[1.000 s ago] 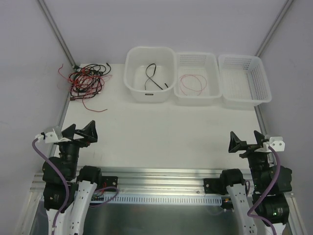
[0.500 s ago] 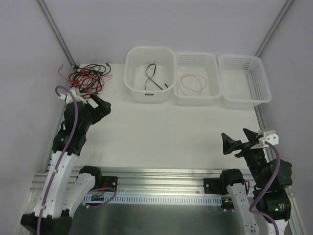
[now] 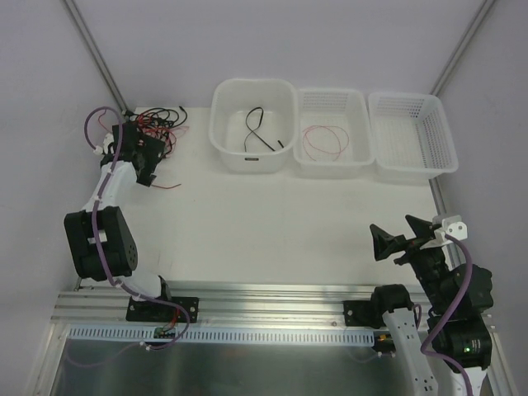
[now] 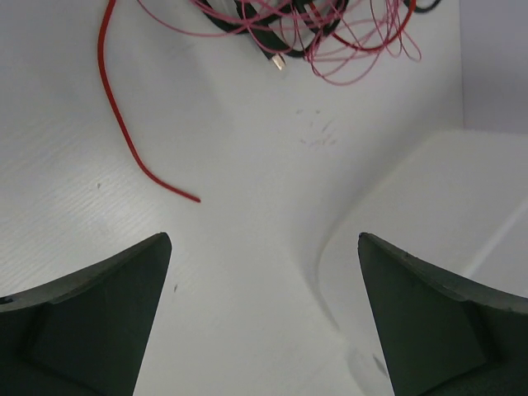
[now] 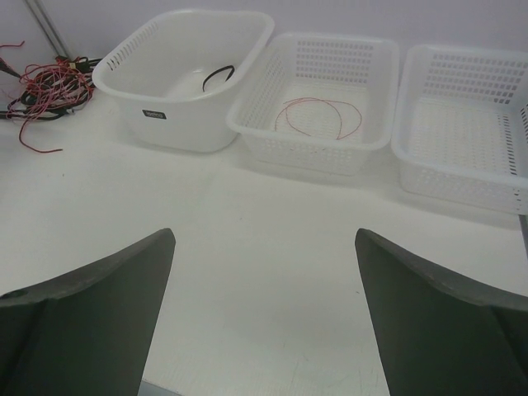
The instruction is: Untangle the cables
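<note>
Left gripper (image 4: 264,256), since swung out to the far-left corner: jaws wide, empty, just short of the cables (image 3: 157,122), a tangle of black leads and thin red loops. Right gripper (image 5: 264,247): wide, empty, near right.

Free run over bare tabletop (image 3: 272,223), near edge up to far row. Far edge walled off by tub (image 3: 252,162), mid basket (image 3: 332,168) & rt basket (image 3: 414,173), packed side by side. Far-left corner tight: cables (image 3: 161,124) heaped btwn side wall (image 3: 41,124) & tub.

Arms: black joints (image 3: 99,243), white link shells (image 3: 106,183) noted. Purple cables (image 3: 89,130) are routed along each. Black wedge-shaped end effector fingers (image 4: 91,322) are fitted.
</note>
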You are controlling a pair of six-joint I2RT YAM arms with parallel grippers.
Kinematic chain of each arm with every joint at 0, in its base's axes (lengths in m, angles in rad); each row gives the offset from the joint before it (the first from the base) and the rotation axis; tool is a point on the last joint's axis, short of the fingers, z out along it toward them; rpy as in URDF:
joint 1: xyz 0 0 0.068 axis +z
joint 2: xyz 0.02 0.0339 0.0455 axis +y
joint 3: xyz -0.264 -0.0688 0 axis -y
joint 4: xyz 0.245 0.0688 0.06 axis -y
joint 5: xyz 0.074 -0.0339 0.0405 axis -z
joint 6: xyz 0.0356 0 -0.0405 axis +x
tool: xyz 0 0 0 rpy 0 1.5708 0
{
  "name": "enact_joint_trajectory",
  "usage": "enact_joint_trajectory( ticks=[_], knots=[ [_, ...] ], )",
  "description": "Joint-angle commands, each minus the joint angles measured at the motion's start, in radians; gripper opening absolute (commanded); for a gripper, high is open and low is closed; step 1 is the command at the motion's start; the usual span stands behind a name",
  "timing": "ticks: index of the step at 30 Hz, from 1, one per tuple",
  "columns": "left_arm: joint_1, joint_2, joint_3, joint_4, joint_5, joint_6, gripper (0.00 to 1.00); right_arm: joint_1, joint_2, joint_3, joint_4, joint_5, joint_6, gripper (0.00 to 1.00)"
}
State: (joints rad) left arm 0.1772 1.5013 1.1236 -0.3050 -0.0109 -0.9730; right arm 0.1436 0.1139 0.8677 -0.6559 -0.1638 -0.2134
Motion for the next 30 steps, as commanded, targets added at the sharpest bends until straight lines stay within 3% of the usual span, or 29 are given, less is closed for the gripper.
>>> enact_joint_trajectory(
  ticks=[1,7,13,26,28,30],
  knots=[
    [0.024,0.107,0.108,0.041,-0.113,-0.122,0.99,0.007,0.006,0.01,0.018,-0.039,-0.007,0.97],
    [0.045,0.284,0.197,0.09,-0.215,-0.236,0.99,0.036,0.01,0.004,0.006,-0.032,-0.046,0.97],
    [0.048,0.454,0.332,0.119,-0.248,-0.242,0.99,0.042,0.027,0.002,-0.001,-0.034,-0.067,0.97],
    [0.07,0.711,0.535,0.17,-0.193,-0.239,0.99,0.045,0.116,0.013,0.006,-0.02,-0.08,0.97],
    [0.071,0.723,0.529,0.168,-0.178,-0.237,0.93,0.044,0.13,0.013,0.004,-0.002,-0.081,0.97],
    [0.074,0.723,0.501,0.168,-0.17,-0.246,0.73,0.044,0.132,0.011,0.01,-0.008,-0.083,0.97]
  ],
)
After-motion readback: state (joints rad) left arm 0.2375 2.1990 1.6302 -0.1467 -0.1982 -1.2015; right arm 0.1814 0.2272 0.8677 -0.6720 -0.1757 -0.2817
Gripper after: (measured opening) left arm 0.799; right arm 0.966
